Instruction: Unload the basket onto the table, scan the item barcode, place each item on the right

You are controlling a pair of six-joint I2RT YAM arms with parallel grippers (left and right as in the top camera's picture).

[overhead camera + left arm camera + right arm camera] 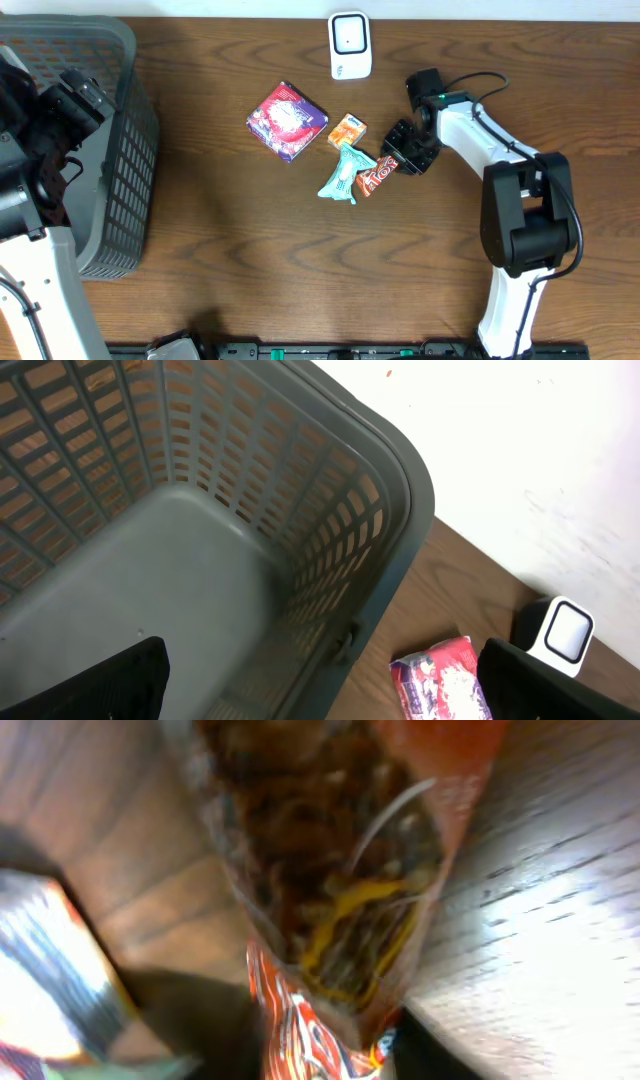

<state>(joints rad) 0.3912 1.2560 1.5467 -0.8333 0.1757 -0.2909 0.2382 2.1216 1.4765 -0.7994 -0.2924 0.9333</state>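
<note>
The red snack wrapper [372,182], probably light, soft and slippery, lies at seven o'clock of the right gripper [395,160]: take its flat sealed end; the blurred wrist view leaves pinching undeterminable.

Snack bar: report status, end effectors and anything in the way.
Left end effector open above basket. Right end effector at snack bar, grip unconfirmed. Teal packet against the bar, orange box close by.
</note>
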